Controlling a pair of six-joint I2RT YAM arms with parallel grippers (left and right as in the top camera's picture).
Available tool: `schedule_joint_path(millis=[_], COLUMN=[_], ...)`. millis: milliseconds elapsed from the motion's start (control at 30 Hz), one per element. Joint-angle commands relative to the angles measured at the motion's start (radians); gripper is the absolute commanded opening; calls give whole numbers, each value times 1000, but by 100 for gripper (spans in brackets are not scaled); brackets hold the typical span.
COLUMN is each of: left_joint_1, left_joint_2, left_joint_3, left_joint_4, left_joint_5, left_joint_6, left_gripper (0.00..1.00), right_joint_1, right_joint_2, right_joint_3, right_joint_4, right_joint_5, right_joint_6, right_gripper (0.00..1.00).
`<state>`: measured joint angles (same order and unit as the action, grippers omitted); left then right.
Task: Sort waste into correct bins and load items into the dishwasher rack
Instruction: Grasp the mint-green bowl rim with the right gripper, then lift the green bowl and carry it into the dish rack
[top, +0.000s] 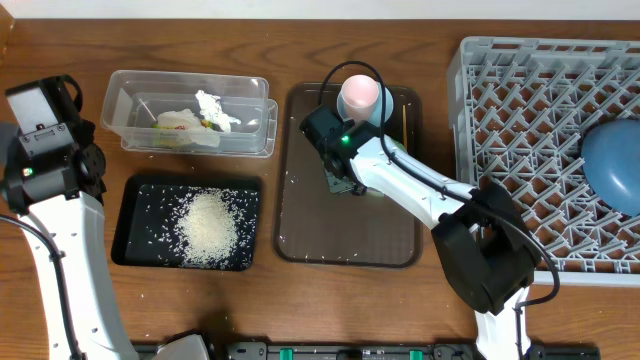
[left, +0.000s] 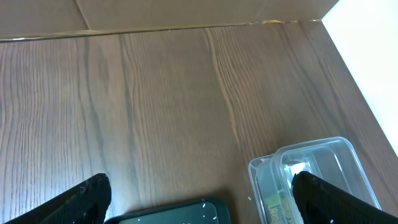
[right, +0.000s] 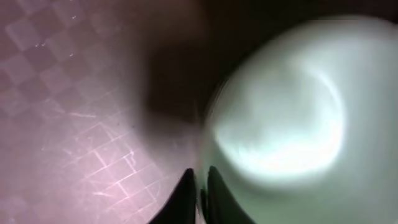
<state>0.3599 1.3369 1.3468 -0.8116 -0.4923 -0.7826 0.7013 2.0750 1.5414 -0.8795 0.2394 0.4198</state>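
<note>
Mint-green round bowl (right: 280, 124) looks light, stiff, likely slippery; right tool (right: 200, 194) pinches its thin rim; left tool (left: 208, 202) hangs spread.

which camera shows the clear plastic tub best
Overhead: the whole clear tub shows, with tissue and a wrapper inside. The left wrist view catches only one end at the frame's bottom edge; the right wrist view shows none of it.
</note>
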Motion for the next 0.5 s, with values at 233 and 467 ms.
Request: schedule_joint_path(millis=[233,467], left_joint_1=[5,5], left_joint_2=[2,2], left_joint_3=[3,3], left_joint_4=[-3,-3], left_joint_5=[-2,-2], left_joint_6=[-5,-4], left_gripper=[95,95], right_joint_1=[11,-70], right_joint_2=[-38,-261], right_joint_3=[24,109], right_joint_4=[-36,-129], right_joint_5=[-79,-92], right_joint_6=[14,13], right_gripper=[1,1])
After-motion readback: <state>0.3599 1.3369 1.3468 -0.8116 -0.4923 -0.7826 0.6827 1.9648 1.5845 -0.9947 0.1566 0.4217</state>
